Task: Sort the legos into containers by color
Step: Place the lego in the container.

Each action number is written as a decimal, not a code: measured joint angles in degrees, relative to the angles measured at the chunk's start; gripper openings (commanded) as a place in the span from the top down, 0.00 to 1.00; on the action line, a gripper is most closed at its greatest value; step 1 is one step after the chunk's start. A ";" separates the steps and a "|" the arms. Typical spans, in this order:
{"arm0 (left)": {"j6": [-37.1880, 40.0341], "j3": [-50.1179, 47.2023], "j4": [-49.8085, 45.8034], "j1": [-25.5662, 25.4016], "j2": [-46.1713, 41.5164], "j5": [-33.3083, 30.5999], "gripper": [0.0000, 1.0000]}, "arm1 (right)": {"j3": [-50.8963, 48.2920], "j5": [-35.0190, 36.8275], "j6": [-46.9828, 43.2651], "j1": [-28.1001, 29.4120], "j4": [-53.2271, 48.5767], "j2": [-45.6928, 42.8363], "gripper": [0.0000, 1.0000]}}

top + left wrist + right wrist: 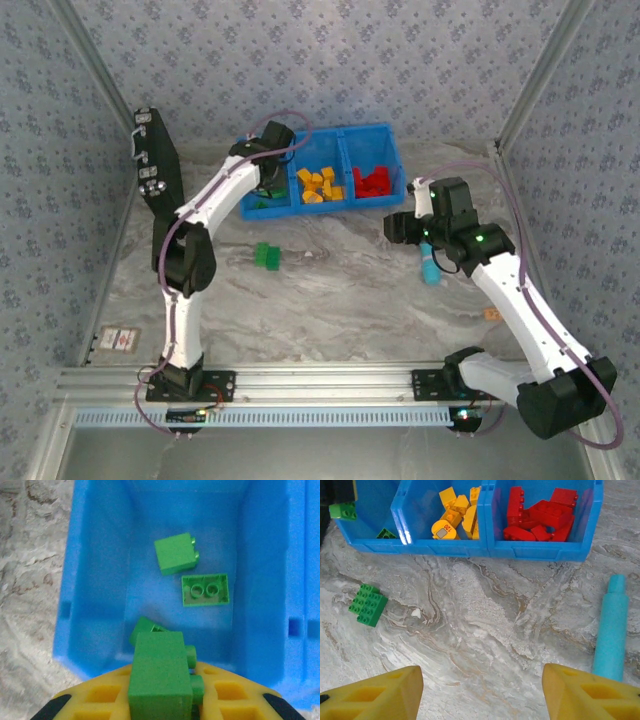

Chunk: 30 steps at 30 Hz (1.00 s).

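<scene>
One marbled table (340, 310) carries everything. At its far side your blue bin (345, 131) has three compartments side by side: green on the left, yellow bricks (320, 186) in the middle, red bricks (375, 181) on the right, so each colour has its place. Your left gripper (162, 682) hangs over the left compartment, jaws clamped on a green brick (157, 655); loose green bricks (174, 554) lie below, so I judge release is due. Your right gripper (480, 692) hovers over bare table, jaws apart and empty. Two green blocks lie together on the table near the bin, unsorted.
</scene>
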 measured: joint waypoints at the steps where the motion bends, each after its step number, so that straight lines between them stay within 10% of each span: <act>1: 0.39 1.38 -0.04 0.20 1.16 0.13 0.84 | 0.00 0.20 0.00 0.00 -0.22 -0.07 0.34; 30: 3.39 11.56 -4.59 1.66 6.47 2.97 0.54 | 0.00 -0.42 0.61 0.17 -0.52 4.26 0.33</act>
